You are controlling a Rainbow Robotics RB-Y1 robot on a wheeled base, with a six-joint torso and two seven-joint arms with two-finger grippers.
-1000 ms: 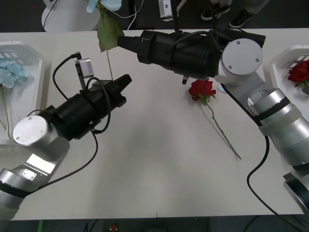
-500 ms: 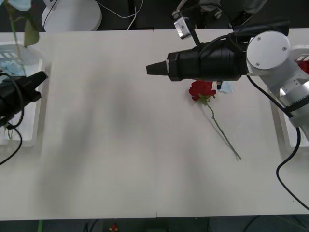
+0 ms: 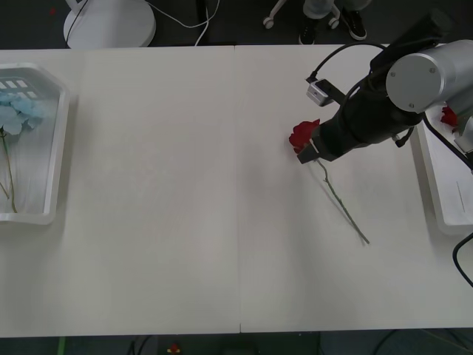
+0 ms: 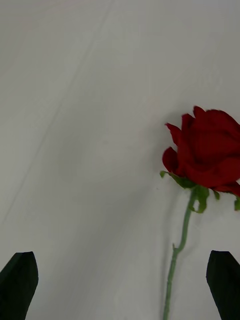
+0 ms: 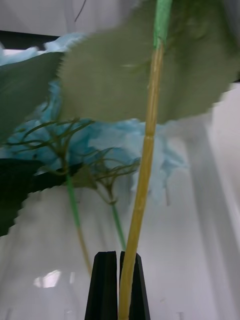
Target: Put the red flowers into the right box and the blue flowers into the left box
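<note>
One red flower [image 3: 301, 135] lies on the table right of centre, its stem [image 3: 344, 211] trailing toward the front. My right gripper [image 3: 308, 151] hangs just over its head, open; in the right wrist view the rose [image 4: 210, 150] lies ahead between the black fingertips [image 4: 20, 282]. Another red flower [image 3: 448, 115] lies in the right box [image 3: 441, 207]. Blue flowers [image 3: 16, 111] lie in the left box [image 3: 52, 155]. My left gripper [image 5: 121, 290] is shut on a thin leafy stem [image 5: 145, 165] above the blue flowers [image 5: 105, 140] in the white box [image 5: 200, 260].
A white round stand base [image 3: 109, 22] sits on the floor beyond the table's far edge. The white table [image 3: 170, 222] lies bare between the two boxes but for the red flower.
My left arm has swung left out of the front view, carrying its blue flower over the left box. My right arm has drawn back to the right and lowered to the rose.
</note>
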